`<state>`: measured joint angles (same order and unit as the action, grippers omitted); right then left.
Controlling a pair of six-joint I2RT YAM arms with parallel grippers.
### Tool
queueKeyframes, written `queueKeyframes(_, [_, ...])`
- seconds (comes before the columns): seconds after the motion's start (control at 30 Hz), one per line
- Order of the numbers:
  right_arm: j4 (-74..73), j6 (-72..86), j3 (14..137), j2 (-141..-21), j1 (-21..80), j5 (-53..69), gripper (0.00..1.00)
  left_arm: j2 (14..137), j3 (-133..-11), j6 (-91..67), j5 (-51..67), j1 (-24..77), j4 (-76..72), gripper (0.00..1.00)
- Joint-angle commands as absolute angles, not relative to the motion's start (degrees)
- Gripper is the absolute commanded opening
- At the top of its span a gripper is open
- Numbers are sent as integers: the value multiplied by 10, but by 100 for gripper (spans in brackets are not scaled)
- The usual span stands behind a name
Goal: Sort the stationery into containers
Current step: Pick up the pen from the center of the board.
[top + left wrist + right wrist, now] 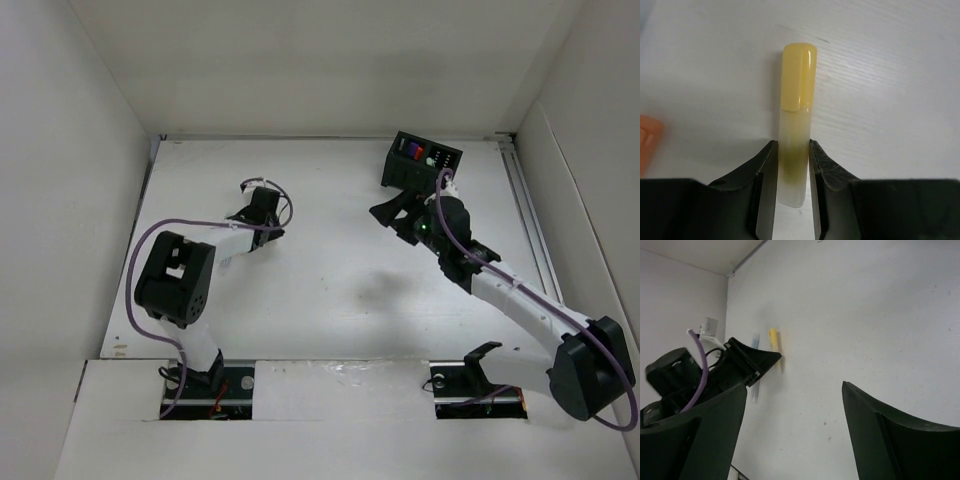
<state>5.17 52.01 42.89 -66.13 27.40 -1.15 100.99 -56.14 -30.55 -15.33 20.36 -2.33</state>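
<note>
**Slip risk on a slick barrel**

Clamps the left hand (792,150) low on the yellow pen (797,85), with most of its length jutting beyond the grip. Sits on or just above the matt white counter (330,290), in its left half; cannot tell which.

Could pivot or slide free on lifting: smooth round plastic, a cloudy see-through barrel, a glossy rounded cap, a long overhang. Could also knock the orange pen (649,140) near its left side, or the light-blue pen (756,340) just beside.

Farther off, holds the right hand (795,387) spread apart and empty, close to the box (400,172) at the far right corner. Black, rectangular, stiff-walled, with something purple inside. Might catch the rim or miss the small opening on the drop.
</note>
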Motion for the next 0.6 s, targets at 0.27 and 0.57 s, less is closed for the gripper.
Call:
queueKeyframes(0.27, [93,488,468,-722,287,79,100,874,-480,-275,-15,339,-174,0])
queueKeyframes(0.57, [98,483,486,-787,297,120,100,885,-486,-268,11,438,-231,0])
